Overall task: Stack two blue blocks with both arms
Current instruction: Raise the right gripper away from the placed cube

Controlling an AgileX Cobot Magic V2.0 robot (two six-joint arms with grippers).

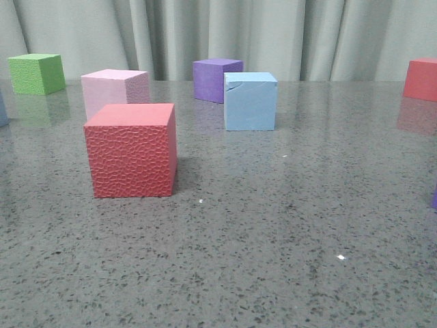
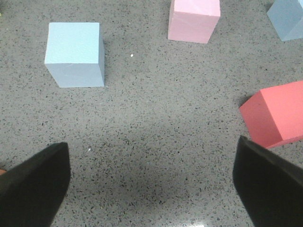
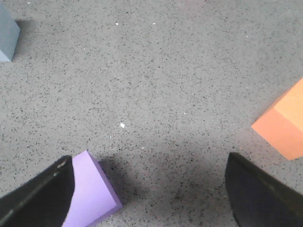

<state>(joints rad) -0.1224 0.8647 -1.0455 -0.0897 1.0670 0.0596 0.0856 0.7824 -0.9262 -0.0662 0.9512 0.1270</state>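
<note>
Across the speckled grey bench (image 1: 273,225), scattered foam cubes. Nearest, at 9 o'clock of centre, a textured red cube (image 1: 131,150); behind it a pink cube (image 1: 115,91). At 12 o'clock, one blue block (image 1: 250,101), cracked near its top edge, just ahead of a purple cube (image 1: 216,79). Second blue block (image 2: 288,19) well apart beyond the pink cube. Left gripper (image 2: 151,184) and right gripper (image 3: 149,191): jaws spread wide, holding nothing, above bare bench.

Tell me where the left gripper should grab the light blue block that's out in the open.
Grip the blue block by two opposite flat side faces, coming down from above. It stands upright on the table with free space on every side, and the left gripper is already open wide.
</note>
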